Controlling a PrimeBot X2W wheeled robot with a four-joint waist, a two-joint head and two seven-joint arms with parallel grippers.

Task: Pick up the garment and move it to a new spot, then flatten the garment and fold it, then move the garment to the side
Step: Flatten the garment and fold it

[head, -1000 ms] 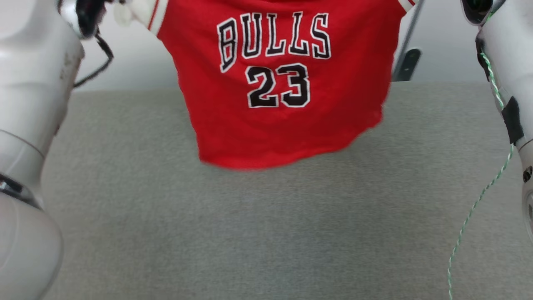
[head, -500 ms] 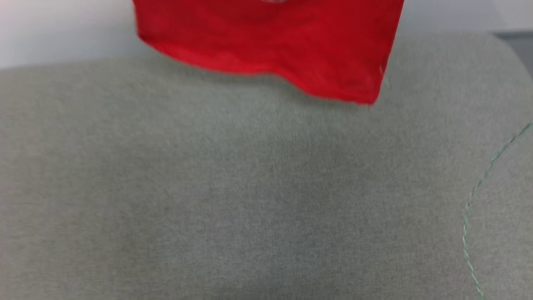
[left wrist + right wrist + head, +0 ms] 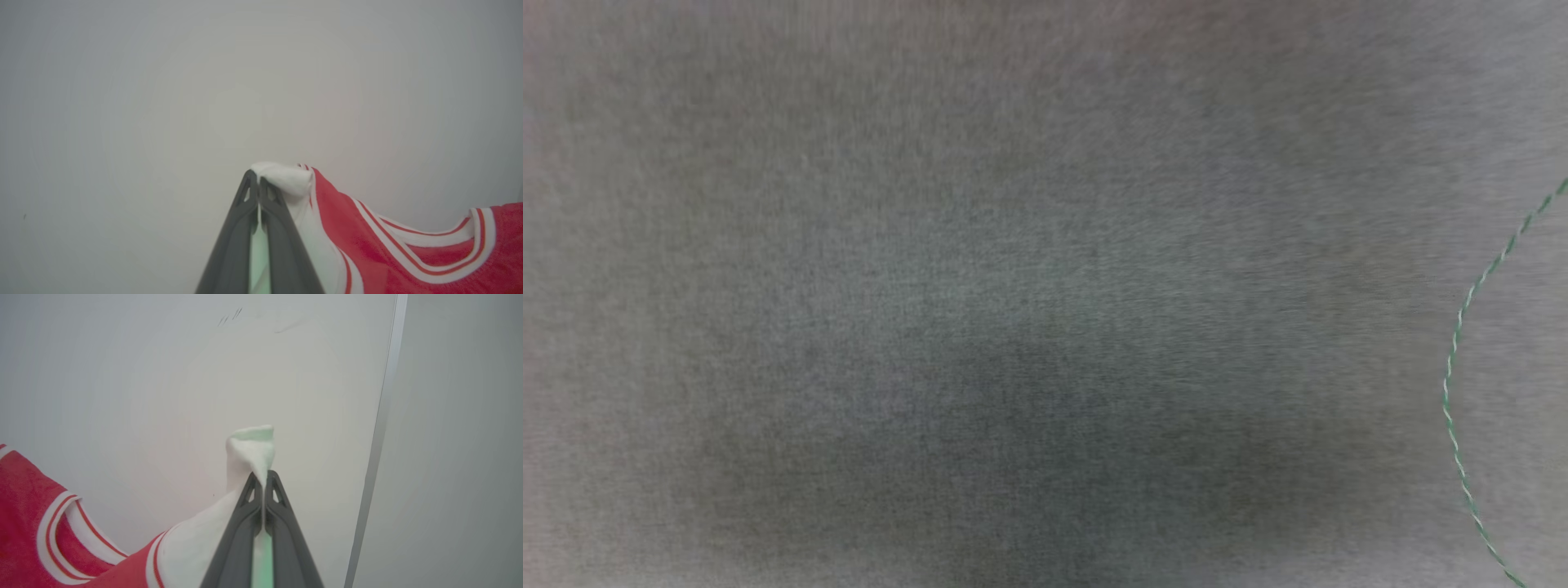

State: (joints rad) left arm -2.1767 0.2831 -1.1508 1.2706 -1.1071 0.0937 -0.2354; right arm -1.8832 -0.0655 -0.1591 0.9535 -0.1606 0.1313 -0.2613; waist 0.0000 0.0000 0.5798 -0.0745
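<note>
- Garment point(image 3: 339, 220) sleeves are pinched: the left gripper point(image 3: 258, 188) is clamped tight on one white sleeve, the right gripper point(image 3: 264, 479) on the other.
- Red body and striped neck trim sag away from each grip, before a pale wall point(image 3: 163, 81).
- Head view: blurred grey fabric surface point(image 3: 1013, 245), a green-white twisted cord point(image 3: 1454, 384) near its right edge.

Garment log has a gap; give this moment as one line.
garment: held at both sleeves | left gripper: shut | right gripper: shut | head view: grey surface, green cord
</note>
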